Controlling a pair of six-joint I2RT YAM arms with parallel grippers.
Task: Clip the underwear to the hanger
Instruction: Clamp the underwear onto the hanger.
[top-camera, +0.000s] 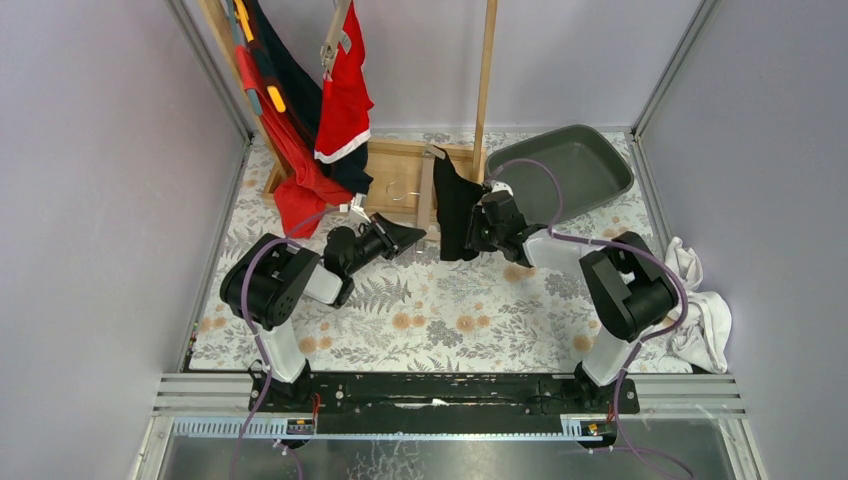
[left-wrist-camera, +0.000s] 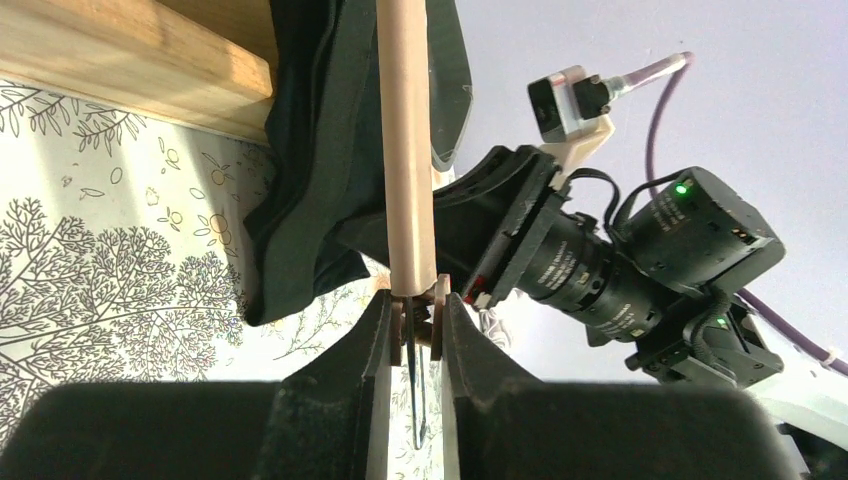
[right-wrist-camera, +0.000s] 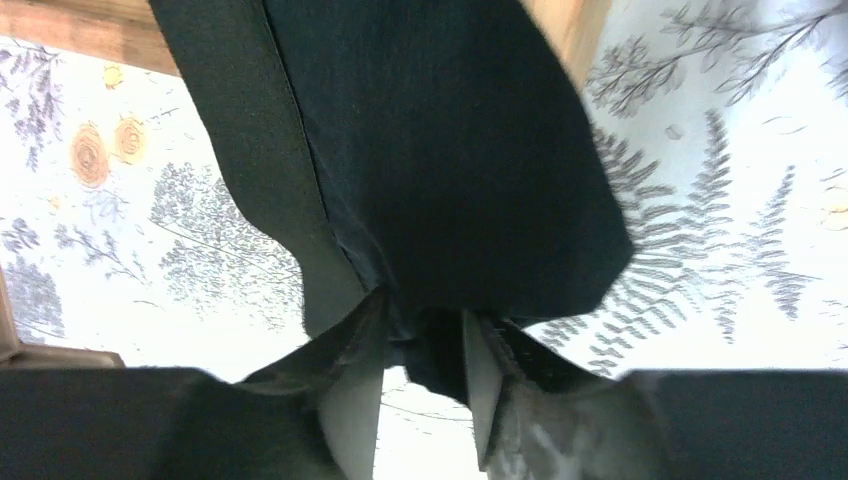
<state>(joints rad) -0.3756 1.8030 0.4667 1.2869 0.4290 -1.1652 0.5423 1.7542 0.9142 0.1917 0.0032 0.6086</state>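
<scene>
The left gripper (left-wrist-camera: 414, 330) is clenched on the lower end of the hanger (left-wrist-camera: 405, 150), a pale wooden bar running straight up from between its fingers. A thin metal wire hangs down in the narrow slot below the bar. In the overhead view this gripper (top-camera: 408, 238) sits near the middle of the table (top-camera: 440, 310), with the hanger (top-camera: 428, 190) pointing from it toward 12 o'clock.

The right gripper (right-wrist-camera: 420, 330) is opening at the bottom hem of the black underwear (right-wrist-camera: 440, 150), and dark cloth fills the gap between its fingers. Seen from above, the right gripper (top-camera: 478, 222) lies at 3 o'clock of the left one, with the underwear (top-camera: 455, 210) between them and just beside the hanger. From the left wrist, the underwear (left-wrist-camera: 310, 180) lies behind the bar and shows on both sides of it, mostly at 9 o'clock. I cannot tell whether any clip grips it.

Outward from there, a wooden stand base (top-camera: 395, 175) lies at 11 o'clock of the hanger, and a wooden pole (top-camera: 487, 80) rises at 1 o'clock. Red and dark garments (top-camera: 330, 110) hang at 11 o'clock, beyond the base. A grey tray (top-camera: 570, 165) rests at 2 o'clock of the right gripper. A white cloth (top-camera: 700, 310) is bunched at the table's right edge, at 4 o'clock.
</scene>
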